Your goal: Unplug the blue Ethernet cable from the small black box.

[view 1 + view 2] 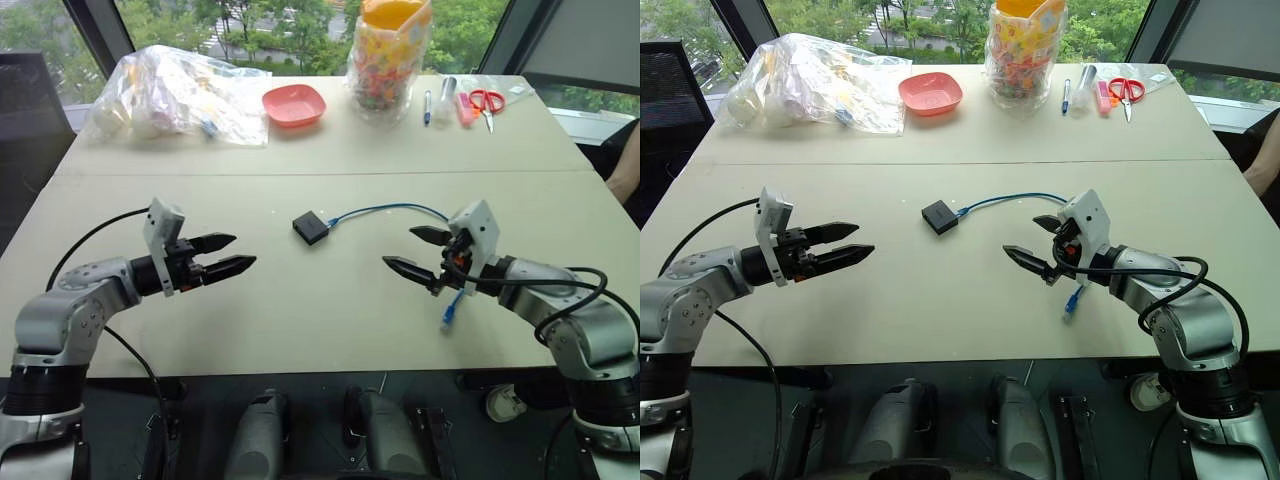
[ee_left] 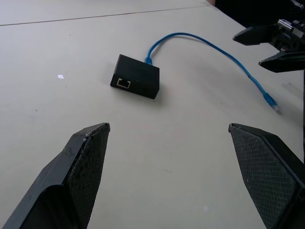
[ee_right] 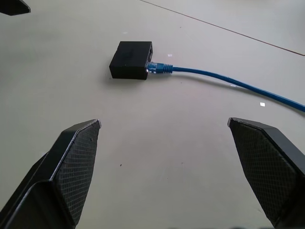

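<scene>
**Cable still seated in box; both grippers empty**

At mid-table, between the two arms, the small black box (image 1: 311, 228) lies flat on the beige table (image 1: 300, 320). The blue Ethernet cable (image 1: 390, 210) is plugged into the side of the box that faces the right arm. From there it arcs away across the table and passes behind the right gripper (image 1: 416, 251). Its free plug lies at the near table edge, below that gripper. An empty port shows on another side of the box in the left wrist view.

Left gripper (image 1: 227, 254): fingers spread wide, nothing between them, well apart from the box.

Right gripper: fingers spread wide, nothing held, near the cable's arc, contact not discernible.

Far edge: plastic bag (image 1: 175, 95), red dish (image 1: 294, 104), filled jar (image 1: 390, 60), scissors (image 1: 487, 102).
</scene>
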